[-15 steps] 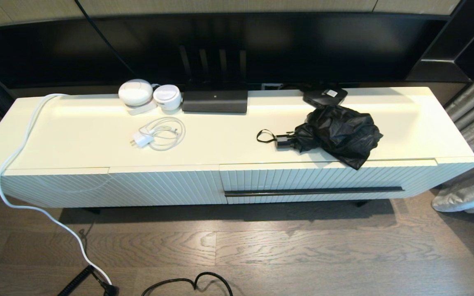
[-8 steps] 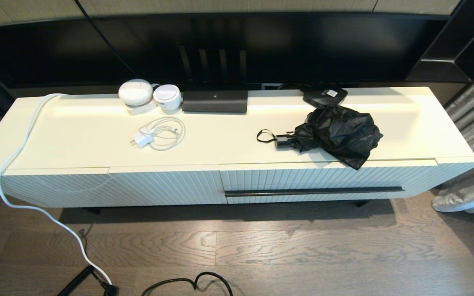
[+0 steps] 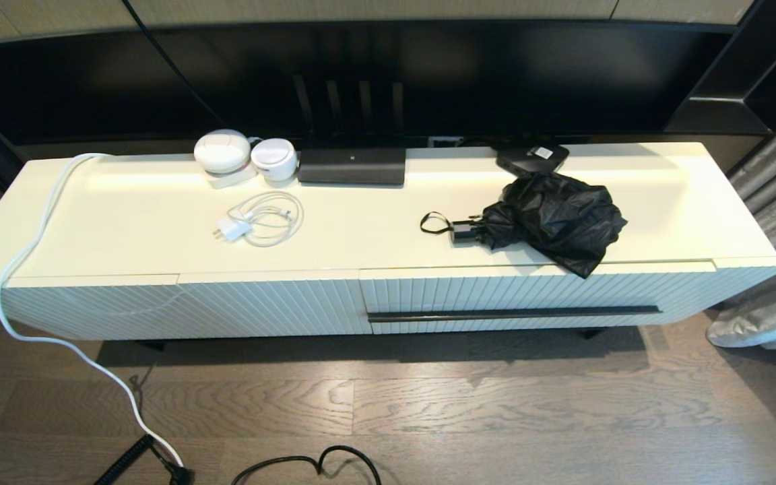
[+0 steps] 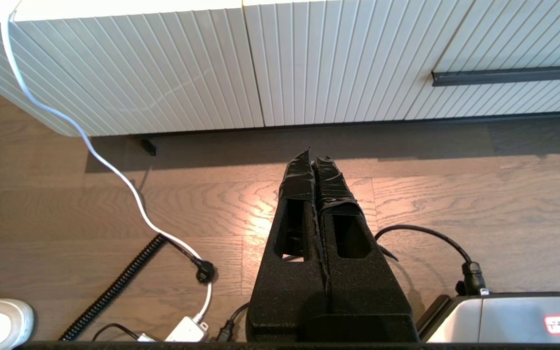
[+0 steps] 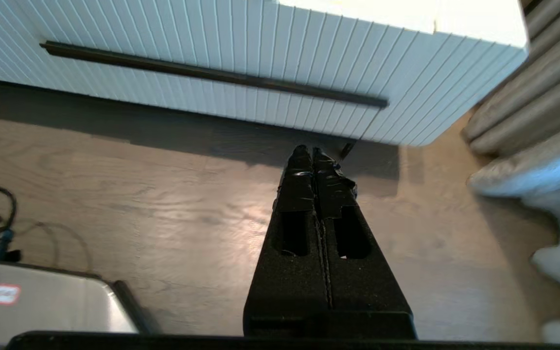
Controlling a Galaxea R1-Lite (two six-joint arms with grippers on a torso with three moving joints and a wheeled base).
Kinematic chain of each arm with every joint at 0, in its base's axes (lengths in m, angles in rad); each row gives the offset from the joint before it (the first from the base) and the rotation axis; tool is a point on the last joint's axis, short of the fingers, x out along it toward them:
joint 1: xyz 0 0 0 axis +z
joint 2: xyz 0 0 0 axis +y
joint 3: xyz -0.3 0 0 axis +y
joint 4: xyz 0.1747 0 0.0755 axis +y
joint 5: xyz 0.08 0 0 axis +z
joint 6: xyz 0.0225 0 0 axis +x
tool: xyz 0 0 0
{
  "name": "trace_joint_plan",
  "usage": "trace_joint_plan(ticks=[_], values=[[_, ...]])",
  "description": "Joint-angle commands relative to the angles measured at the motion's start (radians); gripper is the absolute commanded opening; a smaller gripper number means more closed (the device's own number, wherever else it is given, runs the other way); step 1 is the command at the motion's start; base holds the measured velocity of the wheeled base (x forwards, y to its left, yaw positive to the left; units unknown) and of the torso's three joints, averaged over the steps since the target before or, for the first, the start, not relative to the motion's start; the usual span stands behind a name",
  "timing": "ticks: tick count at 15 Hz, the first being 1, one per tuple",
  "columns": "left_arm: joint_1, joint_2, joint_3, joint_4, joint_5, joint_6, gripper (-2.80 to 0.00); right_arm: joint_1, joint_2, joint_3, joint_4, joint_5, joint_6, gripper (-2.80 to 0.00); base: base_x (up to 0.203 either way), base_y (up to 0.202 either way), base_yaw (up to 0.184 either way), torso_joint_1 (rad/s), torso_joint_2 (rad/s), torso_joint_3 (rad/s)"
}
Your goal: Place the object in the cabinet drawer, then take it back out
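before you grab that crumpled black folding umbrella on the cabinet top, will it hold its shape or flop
The crumpled black folding umbrella will probably flop: its fabric is loose and wrinkled. Its short black handle looks stiffer, likely the surer grip. The fabric overhangs the cream cabinet top, so a push may tip it off.

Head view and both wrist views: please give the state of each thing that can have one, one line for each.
cabinet drawer: fully closed, handle untouched.
umbrella: folded, fabric loose, lying on the cabinet top above the drawer.
white charger cable: coiled, unplugged, on the cabinet top.
left tool: shut, empty, high above the floor.
right tool: shut, empty, high before the drawer.
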Motion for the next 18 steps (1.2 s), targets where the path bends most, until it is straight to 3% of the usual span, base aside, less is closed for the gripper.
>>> trace_joint_plan(ticks=[1, 4, 18], values=[[0.0, 0.002, 0.002, 0.0, 0.0, 0.0, -2.8, 0.0, 0.001, 0.001, 0.041, -0.003, 0.062, -2.8, 0.0, 0.0, 0.0, 0.0, 0.0, 0.0], [0.001, 0.002, 0.002, 0.0, 0.0, 0.0, -2.8, 0.0, 0.0, 0.002, 0.047, -0.02, 0.095, -2.8, 0.0, 0.0, 0.0, 0.0, 0.0, 0.0], [-0.001, 0.002, 0.002, 0.0, 0.0, -0.001, -2.8, 0.0, 0.001, 0.0, 0.047, -0.022, 0.1, -2.8, 0.0, 0.0, 0.0, 0.0, 0.0, 0.0]])
